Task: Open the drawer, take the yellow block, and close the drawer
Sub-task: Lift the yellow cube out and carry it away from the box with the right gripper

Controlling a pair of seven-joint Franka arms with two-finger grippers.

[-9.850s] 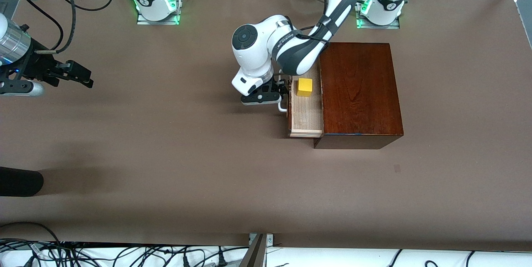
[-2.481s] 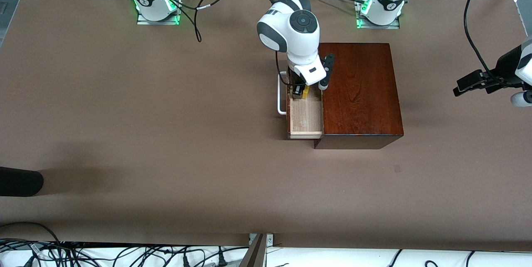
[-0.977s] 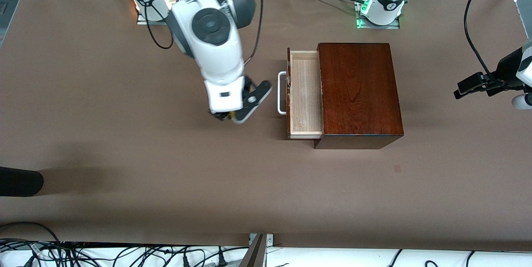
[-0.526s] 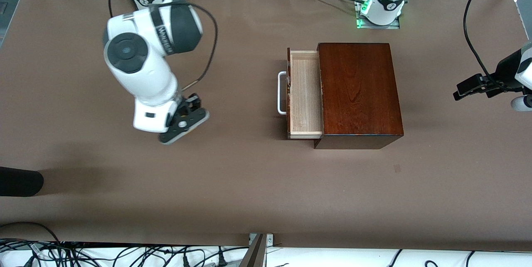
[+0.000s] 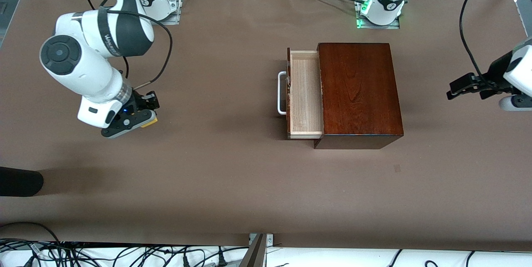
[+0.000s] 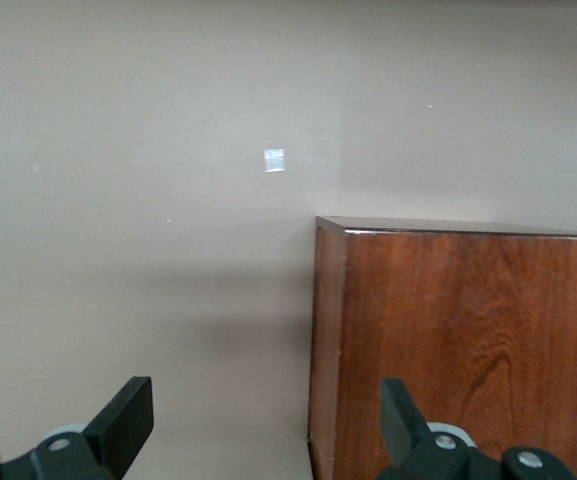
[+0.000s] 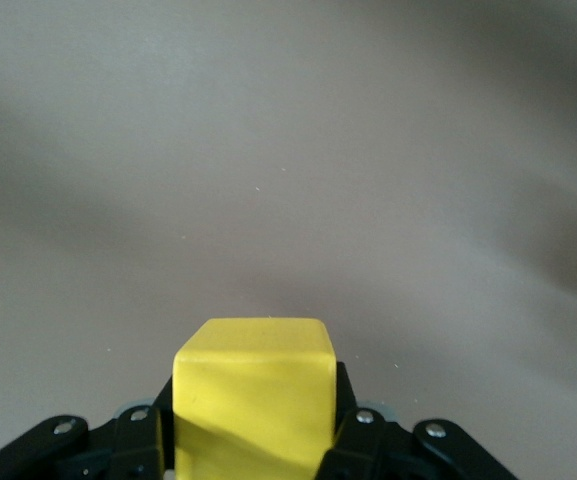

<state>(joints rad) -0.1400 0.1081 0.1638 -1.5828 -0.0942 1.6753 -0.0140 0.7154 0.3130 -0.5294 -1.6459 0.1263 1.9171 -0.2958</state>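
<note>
Now, from the front view, my right end effector [image 5: 139,118] grips the yellow block [image 5: 150,121] over the bare bench [image 5: 216,184], well apart from the drawer [image 5: 305,94] and toward the right arm's end of the bench. Only a sliver of yellow shows under my fingers. The drawer is pulled out of the wooden box [image 5: 357,92], its pale inside empty, its white handle [image 5: 282,92] facing the right arm's end. Its long axis runs from the robot bases toward the front camera, and it slides across that line, into the box. My left end effector [image 5: 462,88] moves toward the box with its fingers spread wide, up over the bench past the box at the left arm's end.

Through the left wrist view, I see those fingers [image 6: 128,420] spread with nothing between them, and a side of the box [image 6: 458,340] ahead.

Through the right wrist view, the block [image 7: 253,395] sits square between my pads [image 7: 343,440], one flat face up, bare bench below; being a cube, it has no long axis to mind.

I judge the step is setting the block down. I should lower until its base meets the bench, release without twisting, then rise straight. After that the drawer wants a push square against its front panel, so it does not jam.
</note>
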